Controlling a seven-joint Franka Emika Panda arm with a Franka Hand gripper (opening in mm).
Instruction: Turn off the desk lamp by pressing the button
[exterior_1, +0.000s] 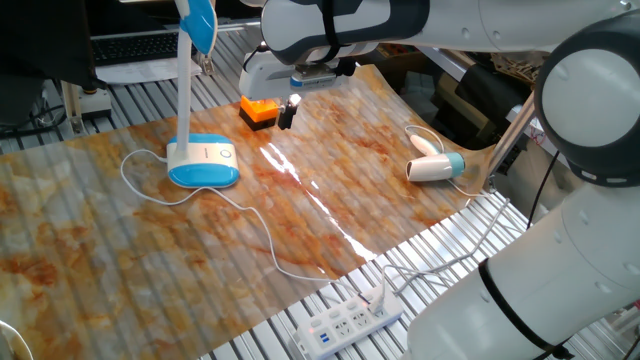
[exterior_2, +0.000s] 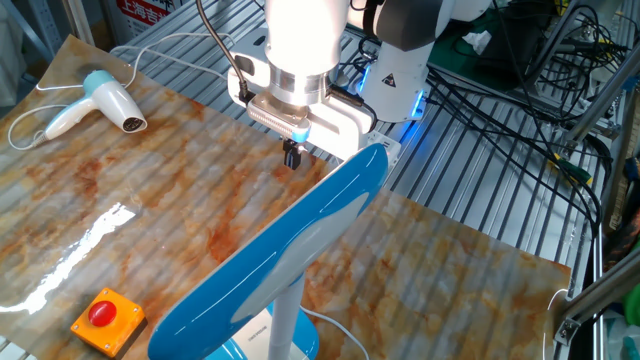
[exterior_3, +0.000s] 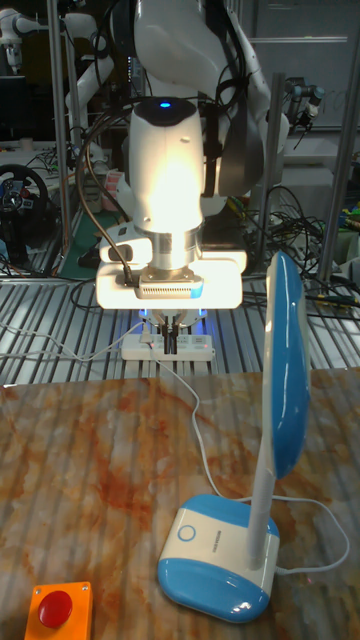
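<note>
While the arm hangs over the marbled table (exterior_1: 150, 260), its gripper (exterior_2: 292, 156) hovers in the air with nothing between its dark fingers (exterior_1: 287, 113) and nothing touching them; whether they are parted or closed I cannot tell, since they read as one dark stub in every view.

From the tall fixed view, nearest to me at about seven o'clock sits an orange box (exterior_3: 59, 610) with a red button. Just right of it, at five o'clock, stands the desk lamp (exterior_3: 262, 450): an oval base with a blue rim and white top, a thin white stem rising from its right side, and a long blue head tilted upright. The button (exterior_3: 184, 534) is a small ringed circle on the left end of the base, uncovered. A white cord (exterior_3: 195, 400) runs from the base back toward twelve o'clock.

Farther off, the gripper sits at about eleven o'clock from the lamp base, well apart from the button. A white-and-teal hairdryer (exterior_1: 435, 166) lies at the table's far side, and a power strip (exterior_1: 345, 322) rests off the mat.
</note>
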